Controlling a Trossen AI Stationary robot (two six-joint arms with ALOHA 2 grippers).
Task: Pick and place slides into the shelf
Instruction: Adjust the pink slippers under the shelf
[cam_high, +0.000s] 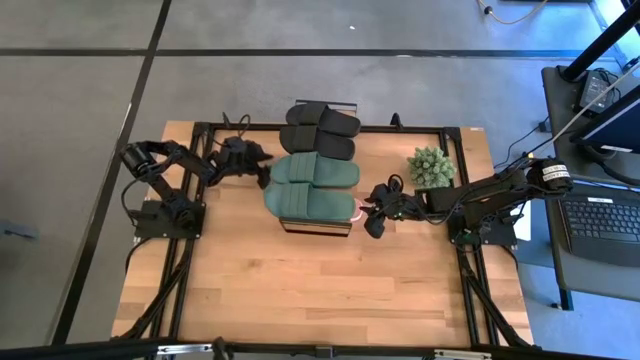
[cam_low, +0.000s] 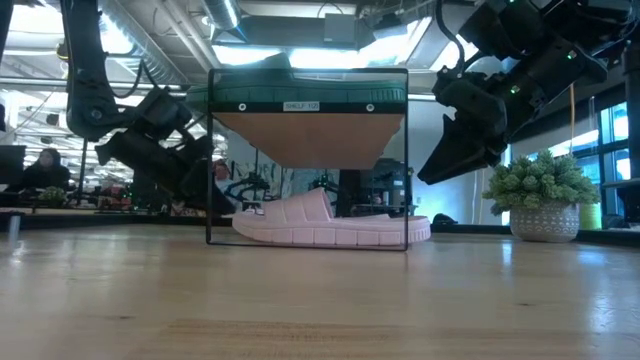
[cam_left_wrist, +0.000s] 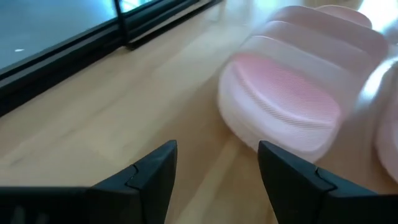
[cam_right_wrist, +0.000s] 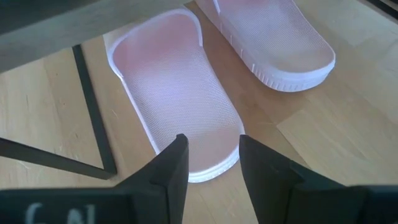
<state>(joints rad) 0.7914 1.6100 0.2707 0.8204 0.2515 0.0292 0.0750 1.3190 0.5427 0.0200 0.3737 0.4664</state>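
Note:
The shelf (cam_high: 300, 222) stands mid-table; its top board (cam_low: 308, 128) carries the dark green slides (cam_high: 312, 185). The black slides (cam_high: 322, 130) lie just beyond it, by the table's far edge. Both pale pink slides (cam_right_wrist: 180, 81) (cam_right_wrist: 273, 37) rest sole-down on the table under the board; one shows in the low view (cam_low: 330, 225). My right gripper (cam_right_wrist: 211, 163) is open at the shelf's right end, its fingers still above and short of a pink slide's heel (cam_right_wrist: 208, 152). My left gripper (cam_left_wrist: 217, 167) is open at the shelf's left end, short of a pink slide's strap end (cam_left_wrist: 286, 99).
A potted green plant (cam_high: 430, 166) stands on the table just beyond my right arm, also seen in the low view (cam_low: 545, 195). The shelf's thin black frame post (cam_right_wrist: 93, 106) stands close to my right gripper. Bare wood stretches across the near half of the table (cam_high: 320, 290).

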